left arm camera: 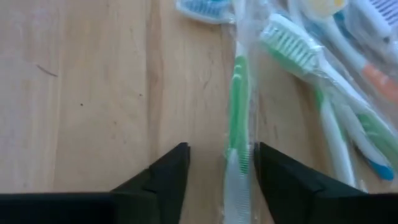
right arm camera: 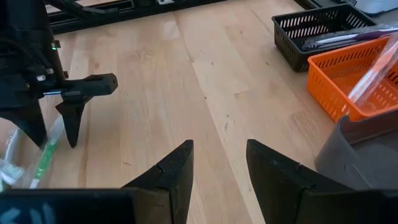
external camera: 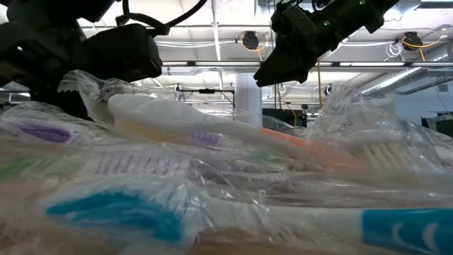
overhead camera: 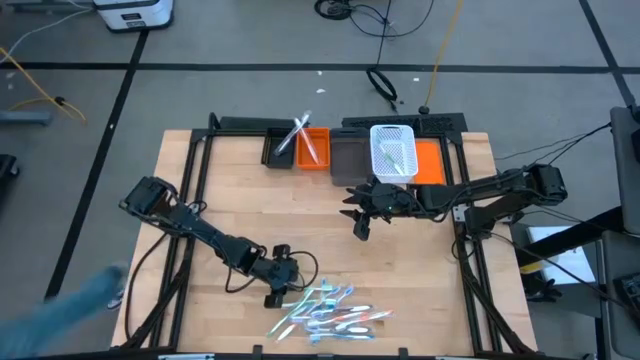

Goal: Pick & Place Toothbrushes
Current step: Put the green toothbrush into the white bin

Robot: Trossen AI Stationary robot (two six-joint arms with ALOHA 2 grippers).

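Left gripper (left arm camera: 217, 174) down at the toothbrushes (overhead camera: 325, 310) heaped at the table's (overhead camera: 240, 190) near edge, fingers apart around a wrapped green toothbrush (left arm camera: 238, 112), not yet clamped. Right gripper (overhead camera: 358, 222) hangs mid-table, fingers apart, empty.

Bright, even overhead light; low view's near toothbrushes (external camera: 212, 142) blur.

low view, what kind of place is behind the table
Probably an industrial lab or workshop: bare white ceiling beams, exposed silver ductwork, and a grey taped floor with loose black cables.
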